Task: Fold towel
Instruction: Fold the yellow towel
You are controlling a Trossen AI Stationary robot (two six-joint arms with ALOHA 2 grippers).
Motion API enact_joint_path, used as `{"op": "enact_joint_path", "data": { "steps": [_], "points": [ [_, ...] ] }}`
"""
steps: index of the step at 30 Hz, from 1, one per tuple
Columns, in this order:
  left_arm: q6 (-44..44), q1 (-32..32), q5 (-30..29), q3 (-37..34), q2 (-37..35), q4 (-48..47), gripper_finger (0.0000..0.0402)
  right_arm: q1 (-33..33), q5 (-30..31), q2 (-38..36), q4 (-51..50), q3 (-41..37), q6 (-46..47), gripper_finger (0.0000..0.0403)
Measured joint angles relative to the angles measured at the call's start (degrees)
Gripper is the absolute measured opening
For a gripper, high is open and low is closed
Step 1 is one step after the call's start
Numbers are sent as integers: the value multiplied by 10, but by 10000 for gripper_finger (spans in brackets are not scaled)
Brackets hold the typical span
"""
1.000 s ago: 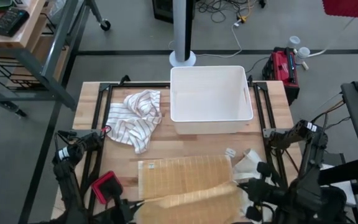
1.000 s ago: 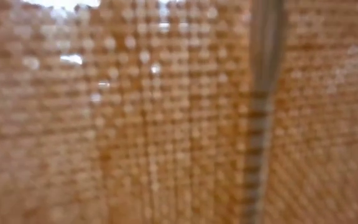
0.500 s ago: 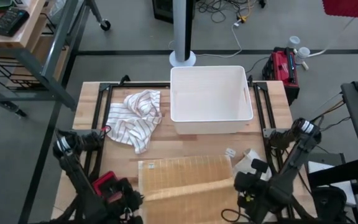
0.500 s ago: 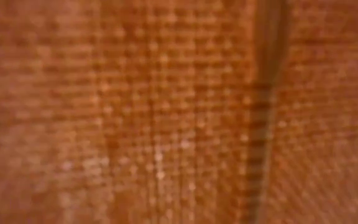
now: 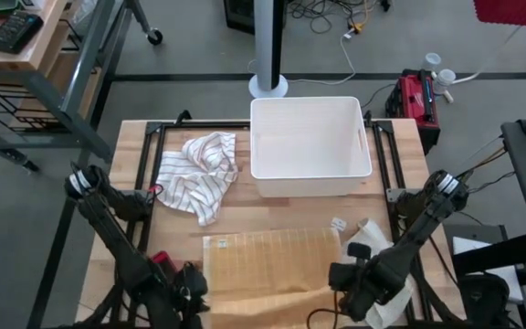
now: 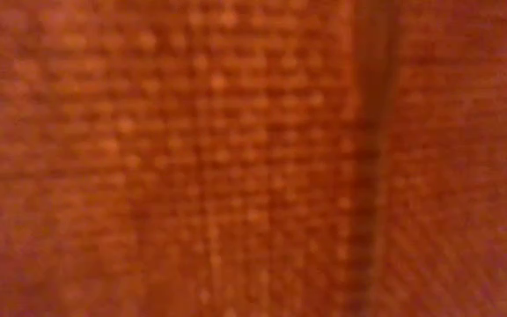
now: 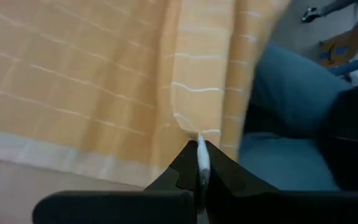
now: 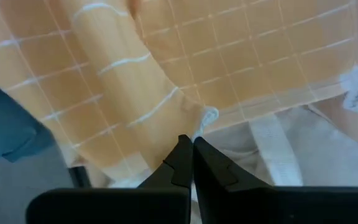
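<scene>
While each clamps a near corner of the orange, white-checked cloth towel (image 5: 272, 260), the left pincer (image 7: 199, 163) and right pincer (image 8: 188, 152) stretch it over the wooden tabletop (image 5: 272, 206) for folding.

From overhead we look straight down on the whole tabletop (image 5: 135, 155). Our low view sits at the tabletop's near edge, so close that the orange towel (image 6: 192, 158) fills it. Both wrist cameras face that same towel near that edge — it is what all four views share.
</scene>
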Motion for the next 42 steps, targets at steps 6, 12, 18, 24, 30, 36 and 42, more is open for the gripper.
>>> {"op": "enact_joint_path", "data": {
  "steps": [6, 12, 18, 24, 30, 36, 42],
  "points": [
    [-46, 8, -82, -23, -39, -187, 0, -33, 76, -19, -121, 0, -3, 0],
    [-29, 46, -144, -40, -68, -281, 0, -80, 124, -33, -184, -2, -30, 0],
    [59, 118, -128, -69, -76, -259, 0, -136, 150, -33, -171, -25, -99, 0],
    [126, 174, -78, -114, -76, -202, 0, -180, 149, -33, -126, -96, -147, 0],
    [112, 177, -75, -135, -77, -186, 1, -194, 145, -32, -79, -154, -158, 2],
    [104, 187, -62, -136, -84, -196, 42, -194, 144, -32, -68, -161, -158, 43],
    [76, 183, -44, -136, -93, -198, 103, -190, 141, -36, -95, -139, -160, 118]
  ]
}}
